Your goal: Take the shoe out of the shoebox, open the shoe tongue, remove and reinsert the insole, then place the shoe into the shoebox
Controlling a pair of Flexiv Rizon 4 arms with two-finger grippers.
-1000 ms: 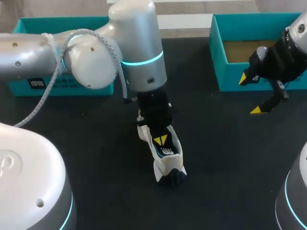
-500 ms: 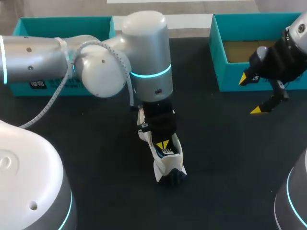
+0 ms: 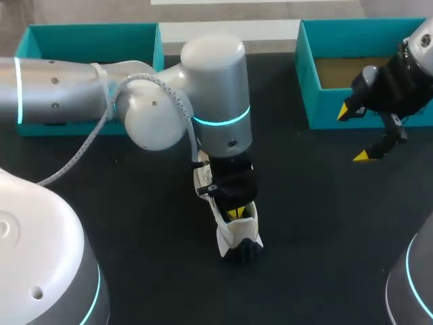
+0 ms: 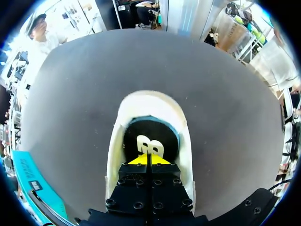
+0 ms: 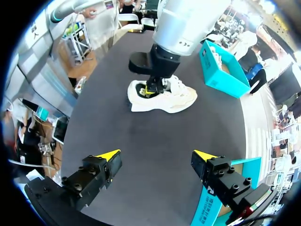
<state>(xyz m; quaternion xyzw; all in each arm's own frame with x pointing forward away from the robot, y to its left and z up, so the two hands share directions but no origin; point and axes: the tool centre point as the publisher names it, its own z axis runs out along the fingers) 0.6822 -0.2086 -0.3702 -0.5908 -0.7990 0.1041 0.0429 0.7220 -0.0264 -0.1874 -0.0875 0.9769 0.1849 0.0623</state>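
While left gripper [image 4: 147, 159] sits closed inside rounded white shoe [image 4: 150, 101], right gripper [image 5: 155, 155] gapes wide

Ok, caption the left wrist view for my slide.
Left gripper, fingertips together, inside the opening of the white shoe, over its dark insole.

The left arm [image 3: 203, 101] has moved to the right and come lower; the left end effector [image 3: 233, 214] now sits deeper in the opening of the shoe [image 3: 238, 235]; its yellow tips show less from above.
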